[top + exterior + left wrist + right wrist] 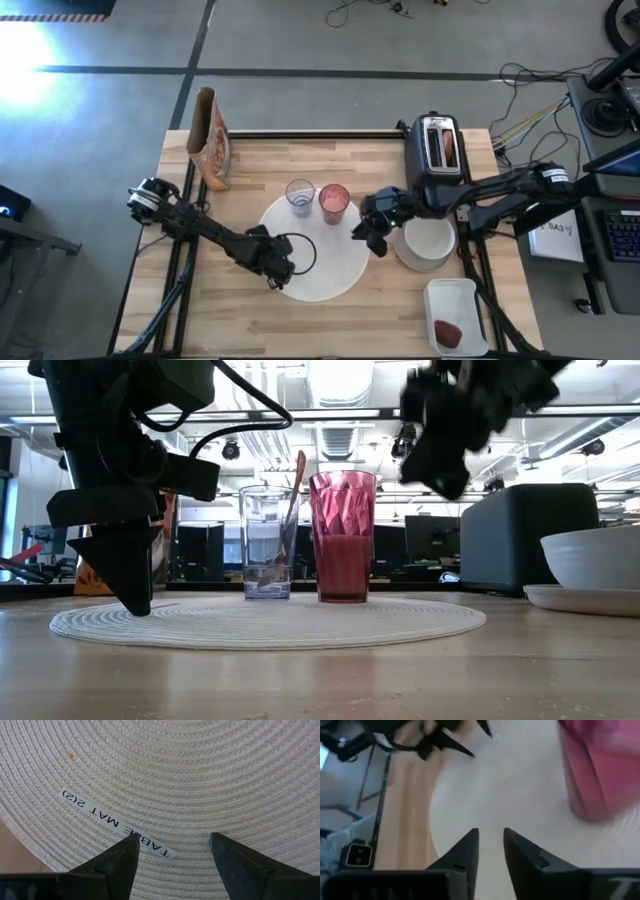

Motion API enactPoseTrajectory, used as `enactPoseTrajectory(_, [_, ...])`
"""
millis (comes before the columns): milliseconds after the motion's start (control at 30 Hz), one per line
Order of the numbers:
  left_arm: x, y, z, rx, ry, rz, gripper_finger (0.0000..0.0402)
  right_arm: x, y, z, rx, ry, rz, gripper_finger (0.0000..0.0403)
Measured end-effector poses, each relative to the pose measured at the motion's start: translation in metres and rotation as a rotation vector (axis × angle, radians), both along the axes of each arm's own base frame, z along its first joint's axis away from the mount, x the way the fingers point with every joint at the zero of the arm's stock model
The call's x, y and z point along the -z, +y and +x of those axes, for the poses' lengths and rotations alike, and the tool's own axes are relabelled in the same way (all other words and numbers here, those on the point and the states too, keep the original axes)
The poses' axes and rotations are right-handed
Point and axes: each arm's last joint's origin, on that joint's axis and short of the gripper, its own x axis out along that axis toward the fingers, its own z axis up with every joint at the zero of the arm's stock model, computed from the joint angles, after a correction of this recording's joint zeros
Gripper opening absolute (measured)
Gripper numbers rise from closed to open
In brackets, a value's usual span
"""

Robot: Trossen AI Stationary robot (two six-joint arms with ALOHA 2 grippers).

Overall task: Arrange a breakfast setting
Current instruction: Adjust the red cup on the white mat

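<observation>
A round white woven mat [318, 262] lies mid-table. On its far part stand the pink tumbler [334, 203] and a clear glass [300, 195] with a spoon in it. My left gripper [175, 840] is open, pointing down at the mat's near-left part. My right gripper [491, 837], open by a narrow gap and empty, hangs above the mat's right edge, near the tumbler [600, 775]. The white bowl [428, 243] sits on a plate [585, 600] right of the mat. The browned bread [450, 148] stands in the toaster. The dark-red fruit [447, 332] lies in the tray. My left gripper's fingertips [135, 608] come from above, pointing down, and stand one on each side of the mat's label [117, 822]. I cannot tell whether they touch the mat [200, 775]. The mat lies flat on the table.
The black-and-silver toaster [437, 150] stands at the far right. The rectangular white tray [455, 315] lies at the near right corner. A printed bag [210, 140] stands at the far left. Bare wood shows along the near edge [250, 330].
</observation>
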Motion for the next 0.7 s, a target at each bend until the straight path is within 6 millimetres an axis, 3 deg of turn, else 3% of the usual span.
enactPoseTrajectory(167, [0.000,0.000,0.000,0.000,-0.006,0.001,0.0231,-0.037,0.000,0.008,-0.115,-0.041,-0.177,0.0122])
enactPoseTrajectory(367, [-0.001,0.000,0.002,0.004,-0.034,0.035,0.0231,-0.073,-0.001,0.005,-0.203,0.022,-0.539,0.0141])
enactPoseTrajectory(700, [-0.002,0.001,0.006,0.016,-0.083,0.061,0.0231,-0.066,-0.002,0.010,-0.349,0.047,-0.725,0.0137])
